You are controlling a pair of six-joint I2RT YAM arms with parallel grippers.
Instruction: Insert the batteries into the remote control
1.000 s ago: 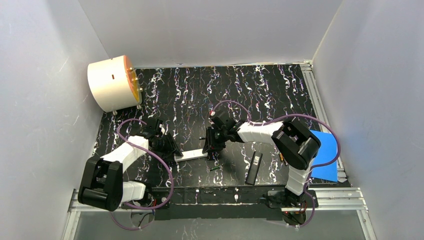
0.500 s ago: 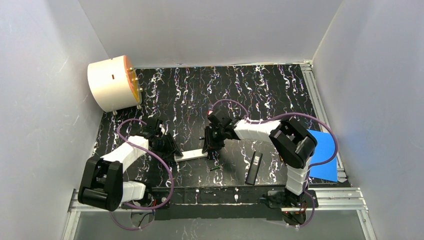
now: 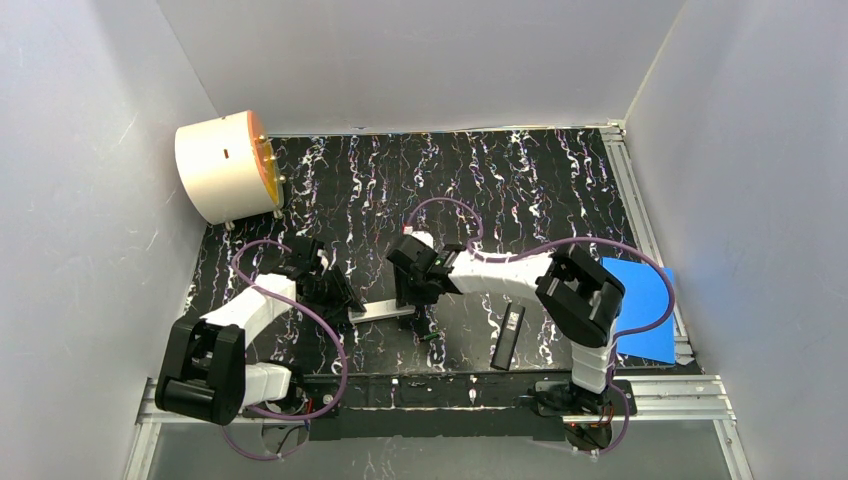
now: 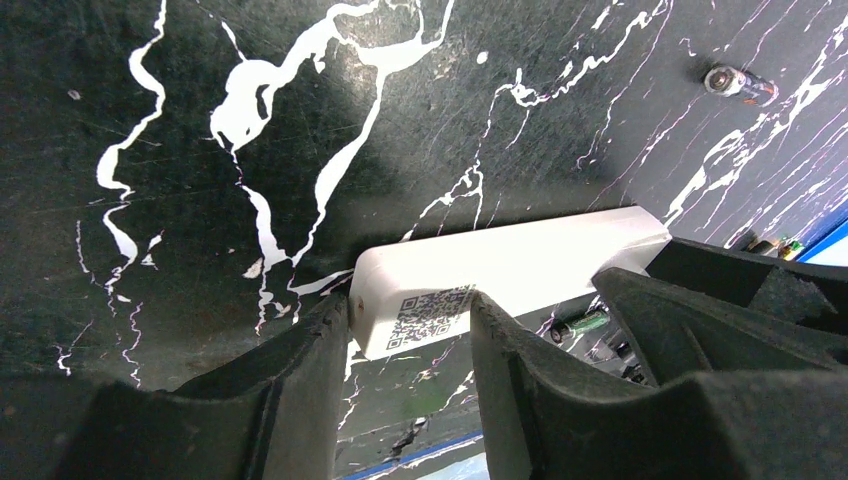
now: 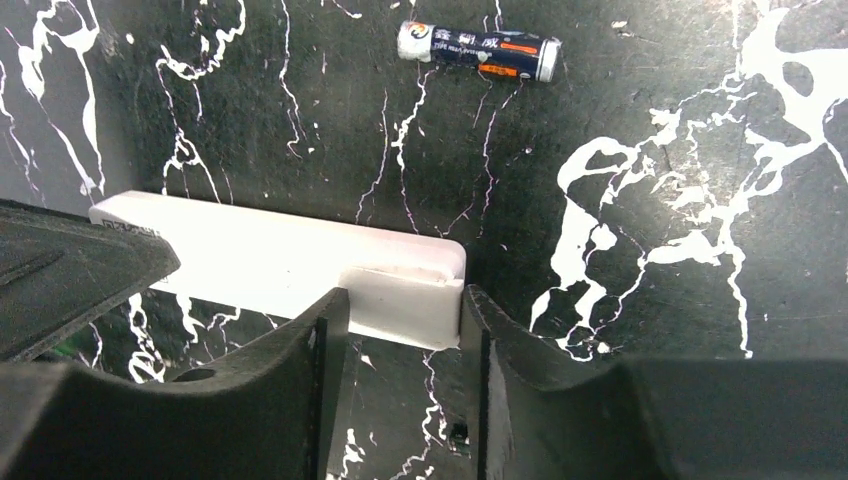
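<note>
The white remote control (image 3: 382, 311) lies between my two grippers. My left gripper (image 4: 410, 330) is shut on its QR-code end (image 4: 430, 310), one finger on each side. My right gripper (image 5: 400, 330) is open, and its fingertips (image 5: 330, 315) flank the remote's other, stepped end (image 5: 405, 290). One of the batteries, dark blue and orange (image 5: 478, 50), lies on the mat beyond the remote and also appears in the left wrist view (image 4: 740, 83). A green battery (image 3: 428, 337) lies just in front of the remote, near my right gripper (image 3: 412, 295).
A black remote (image 3: 508, 335) lies to the right of the white one. A blue sheet (image 3: 645, 310) covers the mat's right edge. A round white container with an orange face (image 3: 225, 165) stands at the back left. Grey walls enclose the black marbled mat.
My right gripper has moved left along the white remote, and its jaws have widened. The left gripper and the remote have not moved.
</note>
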